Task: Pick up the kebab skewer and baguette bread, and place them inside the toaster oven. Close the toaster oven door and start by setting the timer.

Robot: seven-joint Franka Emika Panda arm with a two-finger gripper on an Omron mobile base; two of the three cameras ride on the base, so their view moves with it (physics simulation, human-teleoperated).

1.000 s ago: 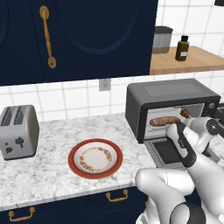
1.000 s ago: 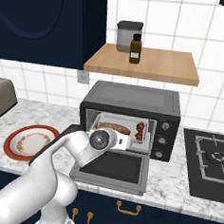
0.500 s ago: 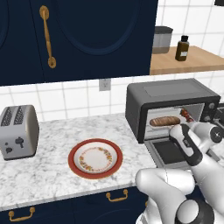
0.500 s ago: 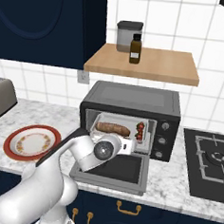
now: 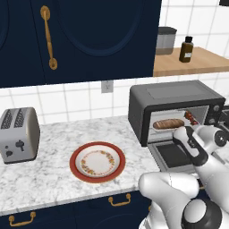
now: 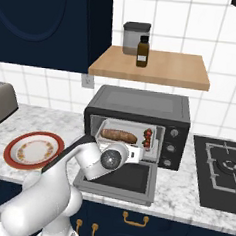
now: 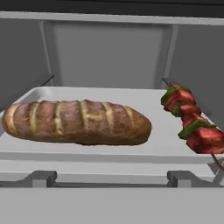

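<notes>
Baguette bread (image 7: 76, 122) & kebab skewer (image 7: 190, 124) both on tray. Hand (image 6: 143, 153) spread, empty. Next: back out, get under toaster oven door (image 6: 120, 181), swing up w/o bumping food.

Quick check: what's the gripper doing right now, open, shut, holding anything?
Gripper: open and empty, in front of the toaster oven; the baguette bread and kebab skewer lie on the tray inside.

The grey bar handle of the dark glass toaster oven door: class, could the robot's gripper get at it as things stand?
Probably yes. The toaster oven door lies folded down flat, the gripper hovers open just above it, and nothing blocks the door's front edge.
</notes>
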